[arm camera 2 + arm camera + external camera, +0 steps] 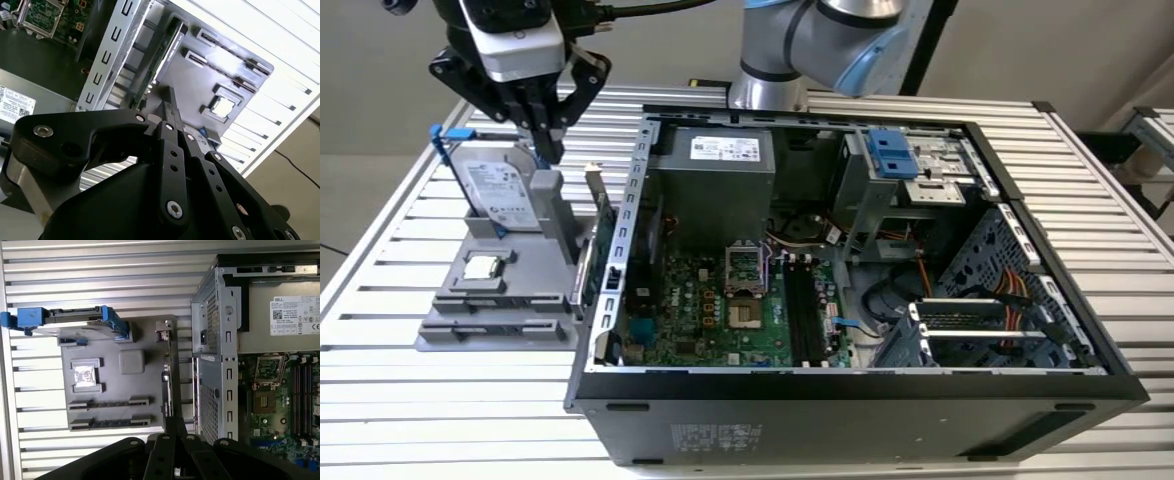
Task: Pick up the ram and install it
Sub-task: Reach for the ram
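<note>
Black end effector [172, 427], fingers pinched together, hangs over the gray holder [145, 385]; ram's heading unclear.

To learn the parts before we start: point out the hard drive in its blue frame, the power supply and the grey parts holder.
hard drive [498, 188], exterior view, on its silver face.
power supply [714, 195], exterior view, on its grey side.
grey parts holder [480, 340], exterior view, on its bare front edge.

Narrow room for the hand [550, 150] between hard drive [500, 190] and case wall [632, 200]
</note>
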Tool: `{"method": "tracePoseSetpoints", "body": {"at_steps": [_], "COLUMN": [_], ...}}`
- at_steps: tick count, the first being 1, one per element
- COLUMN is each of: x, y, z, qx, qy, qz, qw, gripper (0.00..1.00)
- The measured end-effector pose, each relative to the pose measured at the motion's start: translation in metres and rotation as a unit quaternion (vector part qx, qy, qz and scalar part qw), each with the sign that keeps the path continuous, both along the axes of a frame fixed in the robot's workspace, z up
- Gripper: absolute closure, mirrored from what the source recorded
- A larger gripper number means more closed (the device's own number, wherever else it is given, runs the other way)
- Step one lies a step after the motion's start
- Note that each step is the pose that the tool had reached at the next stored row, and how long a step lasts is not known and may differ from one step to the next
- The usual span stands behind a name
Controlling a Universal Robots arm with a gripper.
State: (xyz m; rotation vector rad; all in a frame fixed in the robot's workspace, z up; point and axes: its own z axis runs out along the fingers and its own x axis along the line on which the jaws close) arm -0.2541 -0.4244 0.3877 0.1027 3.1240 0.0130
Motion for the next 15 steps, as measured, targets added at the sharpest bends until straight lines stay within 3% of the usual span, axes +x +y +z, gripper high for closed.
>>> {"method": "tracePoseSetpoints", "body": {"at_steps": [15], "x": [-0.0245], "y": [-0.0024], "z": [-0.0007], "qx": [-0.0016], "qy": [0.0001], "qz": [0.000], "qw": [1.0000], "gripper": [1.00]}}
